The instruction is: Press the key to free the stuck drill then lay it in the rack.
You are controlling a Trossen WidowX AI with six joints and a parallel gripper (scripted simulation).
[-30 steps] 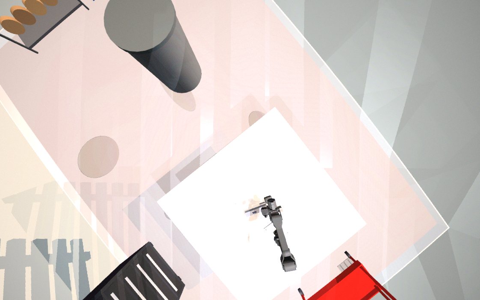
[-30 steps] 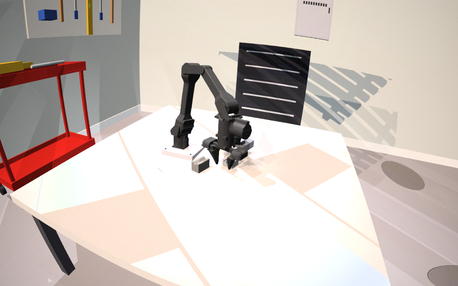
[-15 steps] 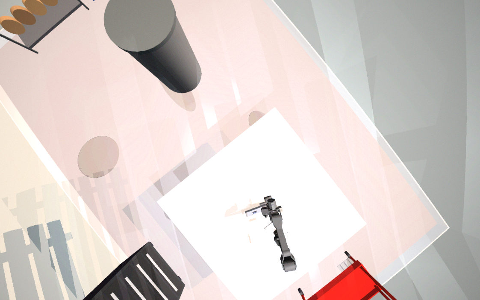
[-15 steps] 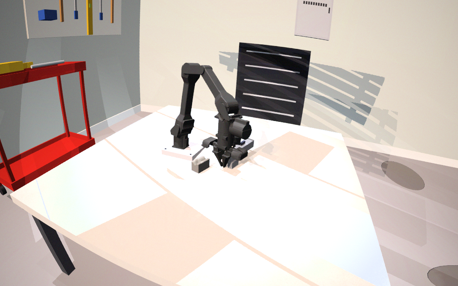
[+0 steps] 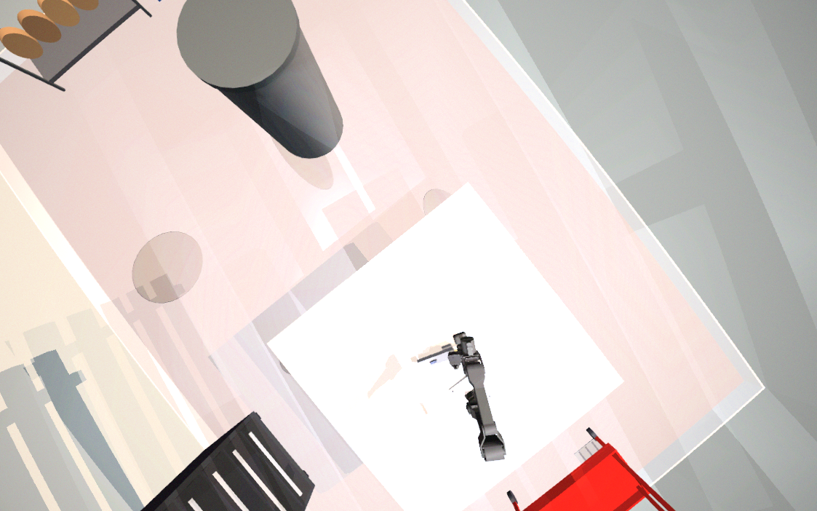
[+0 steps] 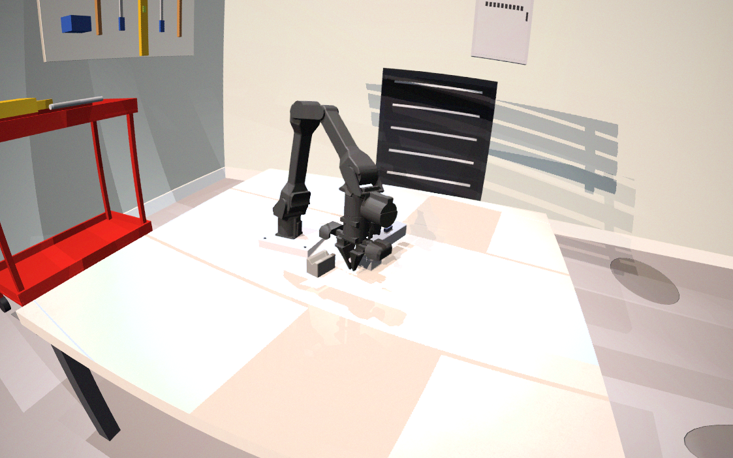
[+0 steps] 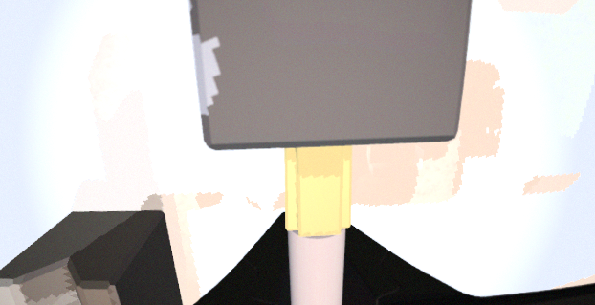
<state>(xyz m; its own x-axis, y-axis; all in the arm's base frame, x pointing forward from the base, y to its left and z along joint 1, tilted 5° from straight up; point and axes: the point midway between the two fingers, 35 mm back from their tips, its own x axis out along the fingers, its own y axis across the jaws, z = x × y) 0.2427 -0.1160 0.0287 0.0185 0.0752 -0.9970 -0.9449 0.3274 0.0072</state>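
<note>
The drill has a yellow fluted part (image 7: 318, 185) and a pale round shank (image 7: 317, 276), seen in the wrist view. My gripper (image 6: 352, 267) (image 7: 306, 223) is shut on the pale shank, one black finger on each side. The yellow part runs up to the lower edge of the grey holder block (image 7: 330, 66); whether its far end is inside or beneath the block is hidden. The rack, a small grey notched block (image 6: 319, 265) (image 7: 120, 243), stands beside my gripper. A dark bar (image 5: 434, 353) beyond the gripper may be the key; its pressed state cannot be told.
A grey-blue bar (image 6: 396, 233) lies behind my gripper. The arm's pale base plate (image 6: 283, 243) is on the bright table top (image 5: 525, 317) (image 6: 187, 318). A red cart (image 5: 595, 482) (image 6: 66, 250) and a black drawer cabinet (image 5: 239, 464) (image 6: 437, 134) stand off the table.
</note>
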